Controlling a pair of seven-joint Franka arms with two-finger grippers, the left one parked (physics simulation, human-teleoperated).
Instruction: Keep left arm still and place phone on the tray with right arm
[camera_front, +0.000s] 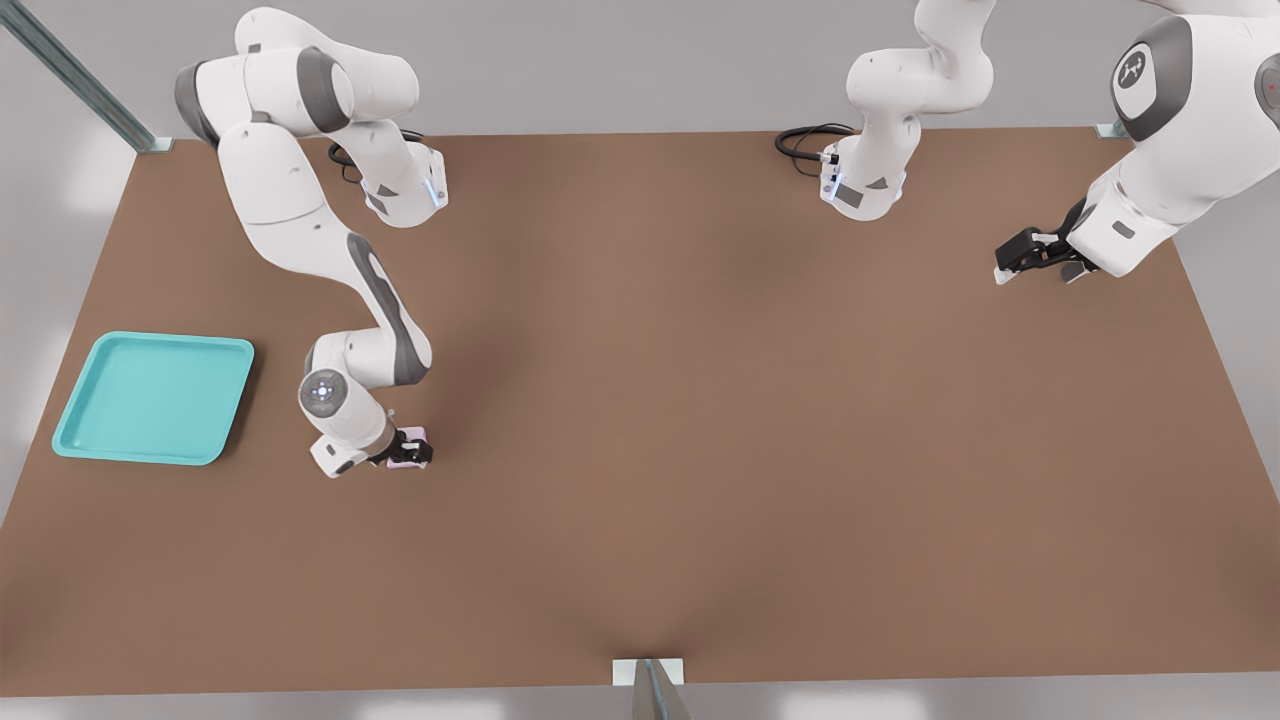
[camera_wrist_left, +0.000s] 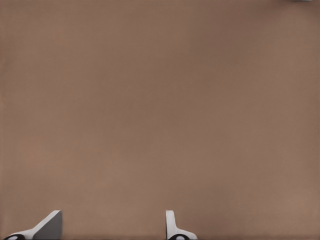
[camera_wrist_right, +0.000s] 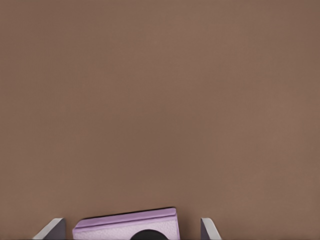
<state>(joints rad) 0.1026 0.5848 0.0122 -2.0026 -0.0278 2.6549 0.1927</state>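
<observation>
From my remote station I see the tray (camera_front: 153, 398) on the counter (camera_front: 700, 420) at the front view's left, and to its right, apart from it, the phone (camera_front: 409, 449) on the counter between my gripper's (camera_front: 410, 450) spread jaws.

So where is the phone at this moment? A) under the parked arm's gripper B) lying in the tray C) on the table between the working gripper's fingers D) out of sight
C: the phone lies on the table between the fingers of the gripper, apart from the tray.
</observation>
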